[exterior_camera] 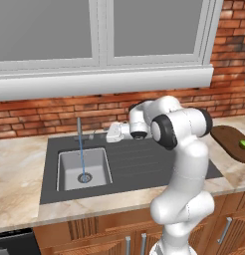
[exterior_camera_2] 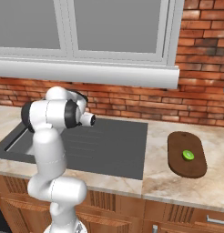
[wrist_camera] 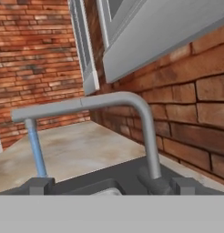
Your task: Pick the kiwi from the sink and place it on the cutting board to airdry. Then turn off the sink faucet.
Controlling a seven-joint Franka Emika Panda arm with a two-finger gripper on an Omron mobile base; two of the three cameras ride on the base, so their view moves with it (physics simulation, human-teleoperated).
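End effector released, holding nothing, mid-frame beside one sink faucet, water stream running into one sink at left. One kiwi sits on one cutting board, right side of counter.

Kiwi on cutting board

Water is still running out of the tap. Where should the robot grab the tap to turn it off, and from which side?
Probably the small side lever at the base of the sink faucet, not the thin spout. The open gripper already sits to its right, by the wall, so coming in sideways from there suits it. The lever itself is too small to make out clearly.
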